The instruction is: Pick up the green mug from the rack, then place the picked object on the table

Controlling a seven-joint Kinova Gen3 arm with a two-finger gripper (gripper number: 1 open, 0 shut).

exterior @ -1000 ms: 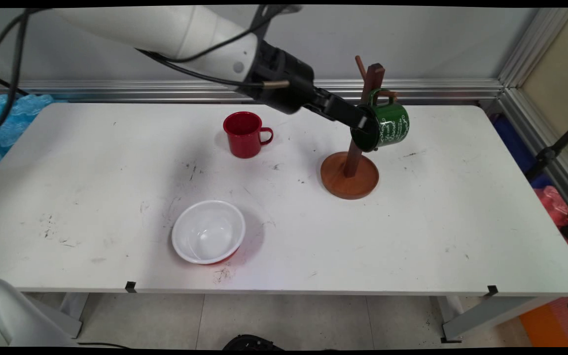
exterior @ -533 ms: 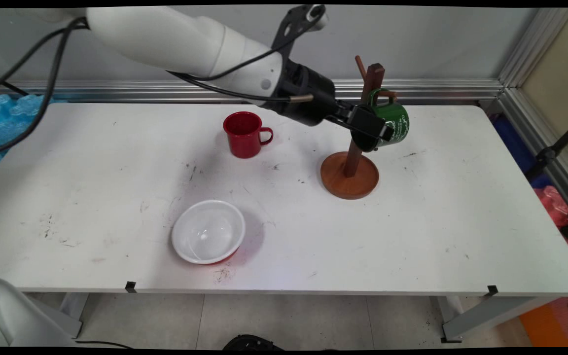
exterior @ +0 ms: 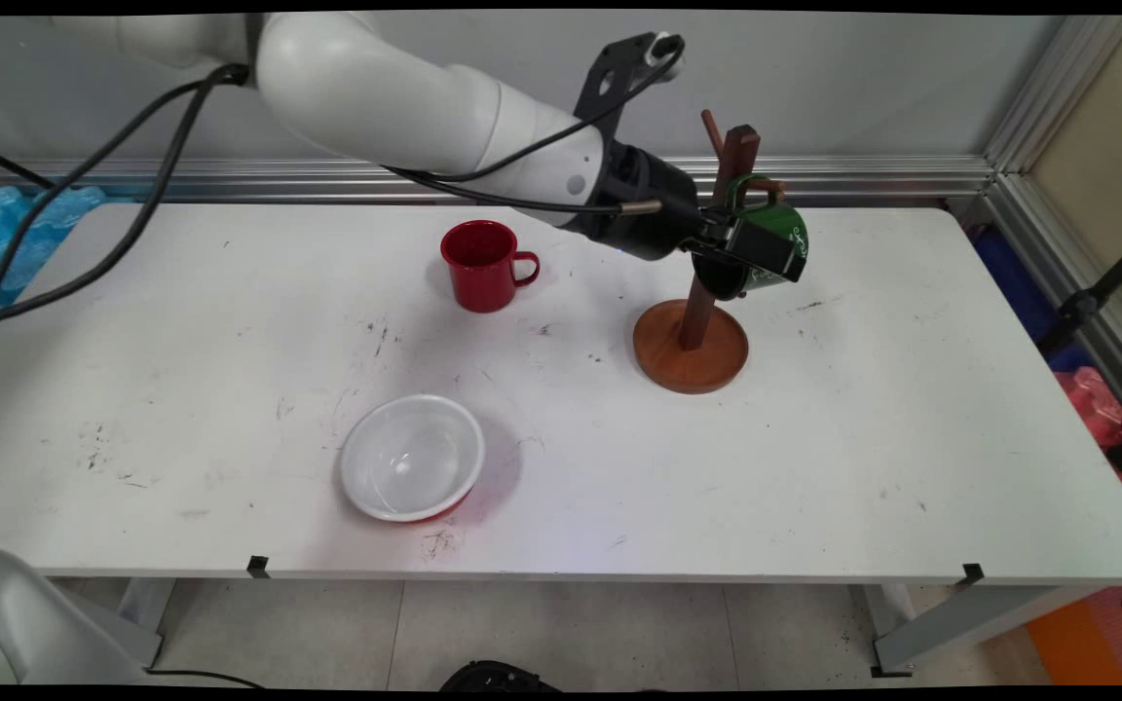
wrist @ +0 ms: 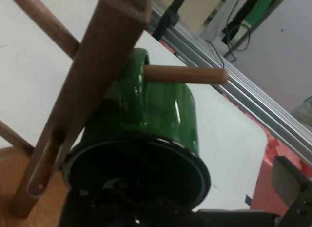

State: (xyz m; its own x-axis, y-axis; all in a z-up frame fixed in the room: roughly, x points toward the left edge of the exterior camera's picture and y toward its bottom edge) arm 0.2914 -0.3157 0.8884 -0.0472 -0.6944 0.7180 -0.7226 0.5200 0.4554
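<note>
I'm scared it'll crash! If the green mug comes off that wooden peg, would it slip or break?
The green mug looks glossy, so it may be slippery for the claw. It looks like enamelled metal: probably stiff and more likely to chip than shatter. It hangs by its handle on the mug tree's peg, so a sideways push would likely make it swing.

The white bench [exterior: 814, 467] is scuffed with dark marks. A wooden mug stand [exterior: 691, 346] rests on its round base right of centre. Left of the stand sits a red mug [exterior: 483, 265]; nearer and further left, a white bowl [exterior: 412, 457].
</note>
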